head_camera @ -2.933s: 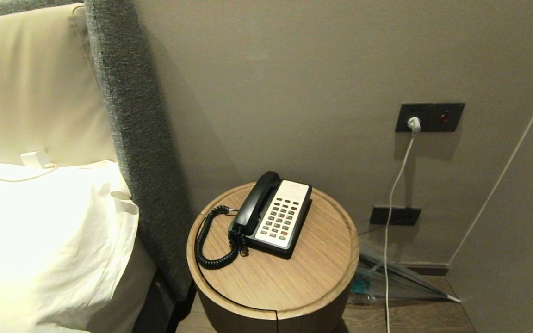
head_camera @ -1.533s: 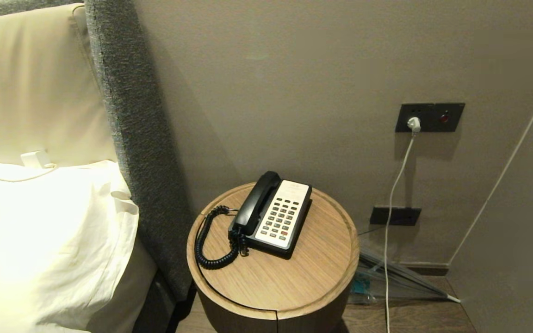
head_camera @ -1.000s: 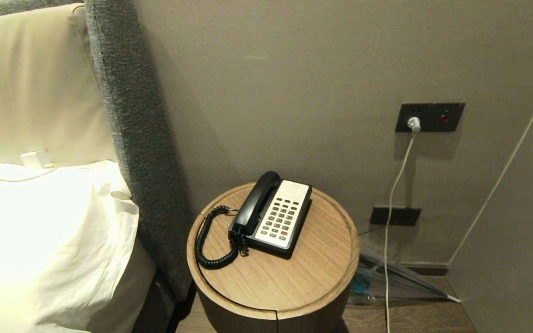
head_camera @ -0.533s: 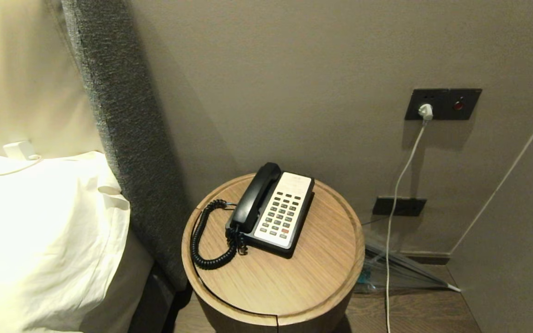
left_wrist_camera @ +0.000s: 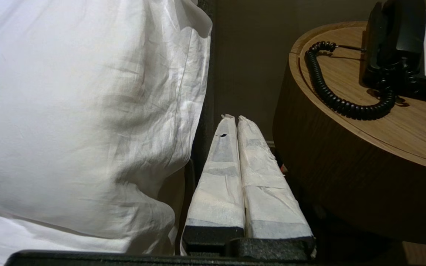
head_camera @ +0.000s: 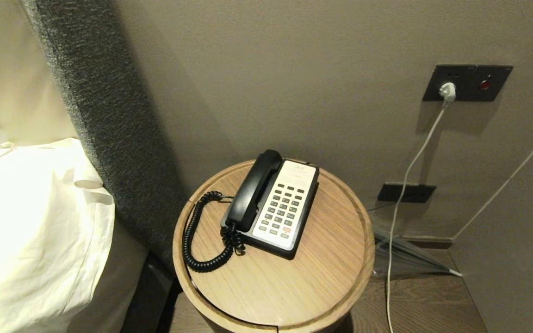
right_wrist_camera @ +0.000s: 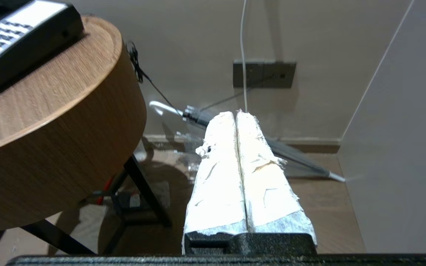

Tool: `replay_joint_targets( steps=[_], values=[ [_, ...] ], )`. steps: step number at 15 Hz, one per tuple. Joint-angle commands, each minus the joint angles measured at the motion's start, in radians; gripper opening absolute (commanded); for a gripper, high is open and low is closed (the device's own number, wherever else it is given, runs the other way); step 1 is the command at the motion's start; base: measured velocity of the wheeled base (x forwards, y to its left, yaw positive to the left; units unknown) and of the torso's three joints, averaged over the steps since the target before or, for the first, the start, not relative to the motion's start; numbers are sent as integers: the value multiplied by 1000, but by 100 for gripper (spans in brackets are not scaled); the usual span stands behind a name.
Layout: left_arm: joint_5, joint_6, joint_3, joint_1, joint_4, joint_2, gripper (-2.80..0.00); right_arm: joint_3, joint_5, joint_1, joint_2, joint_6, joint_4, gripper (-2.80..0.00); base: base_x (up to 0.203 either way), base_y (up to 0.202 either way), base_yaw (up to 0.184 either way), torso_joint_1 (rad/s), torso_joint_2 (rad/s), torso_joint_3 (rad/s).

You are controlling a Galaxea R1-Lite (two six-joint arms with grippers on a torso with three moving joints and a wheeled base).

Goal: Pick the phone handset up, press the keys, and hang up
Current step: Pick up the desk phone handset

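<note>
The phone handset (head_camera: pixel 252 190) sits in its cradle on the round wooden table (head_camera: pixel 331 259), keys (head_camera: pixel 282 210) right beside it. Both grippers hang low off the table's sides, the left gripper (left_wrist_camera: pixel 234 119) and right gripper (right_wrist_camera: pixel 236 113) pinched closed, holding nothing.
</note>
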Motion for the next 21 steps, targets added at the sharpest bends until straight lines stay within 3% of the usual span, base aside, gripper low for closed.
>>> replay_joint_targets(
  steps=[1, 21],
  values=[
    [0, -1, 40, 0, -1, 0, -280, 20, 0, 0, 0, 0, 0, -280, 0, 0, 0, 2, 2, -190],
    [1, 7, 40, 0, -2, 0, -280, 20, 0, 0, 0, 0, 0, -280, 0, 0, 0, 2, 4, -182]
  ],
)
